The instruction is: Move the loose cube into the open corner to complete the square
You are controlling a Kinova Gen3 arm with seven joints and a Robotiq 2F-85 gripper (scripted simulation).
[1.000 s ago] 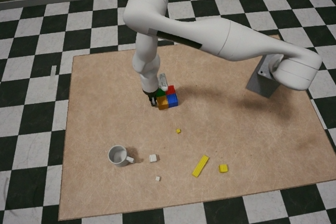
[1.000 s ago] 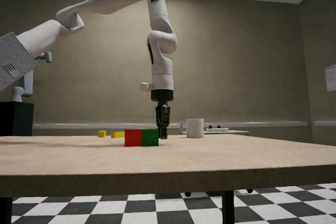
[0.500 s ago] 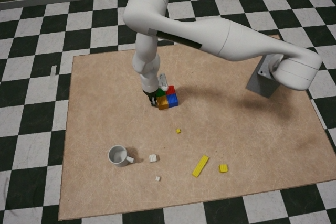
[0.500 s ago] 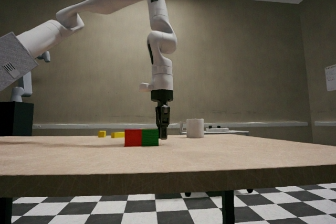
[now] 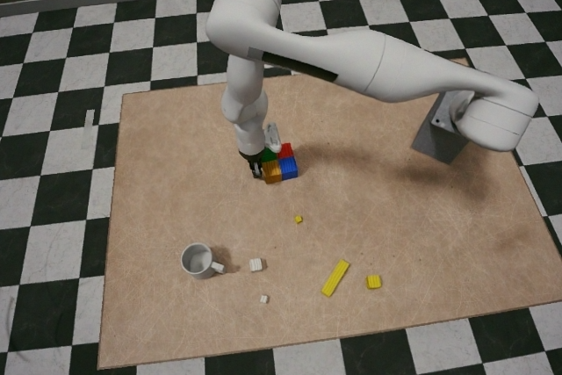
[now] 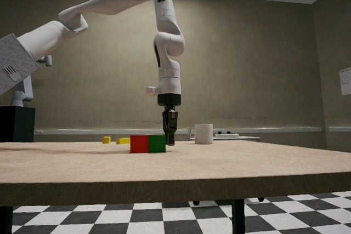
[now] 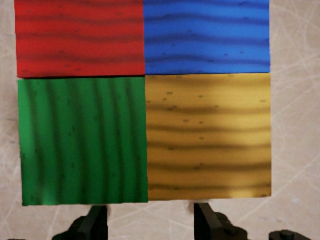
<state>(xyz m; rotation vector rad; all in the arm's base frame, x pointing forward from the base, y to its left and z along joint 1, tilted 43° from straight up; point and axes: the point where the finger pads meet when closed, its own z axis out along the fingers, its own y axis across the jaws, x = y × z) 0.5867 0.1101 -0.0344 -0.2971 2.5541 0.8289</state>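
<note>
Four cubes stand as a two-by-two square: red (image 5: 285,150) (image 6: 139,143) (image 7: 80,40), blue (image 5: 288,167) (image 7: 207,37), green (image 5: 269,155) (image 6: 156,143) (image 7: 82,142) and orange-yellow (image 5: 272,172) (image 7: 209,137). In the wrist view the green cube's side meets the orange one with no visible gap; a thin dark line shows between green and red. The green cube's near edge is very slightly lower than the orange one's. My gripper (image 5: 256,175) (image 6: 170,142) (image 7: 150,223) is partly open and empty, low beside the outer faces of the green and orange cubes. Whether the fingertips touch them is unclear.
A grey mug (image 5: 198,261) (image 6: 203,133) stands toward the front left of the table (image 5: 158,180). Two white blocks (image 5: 255,264) (image 5: 263,299), a tiny yellow cube (image 5: 298,219), a yellow bar (image 5: 335,277) and a yellow block (image 5: 373,282) lie in front of the square.
</note>
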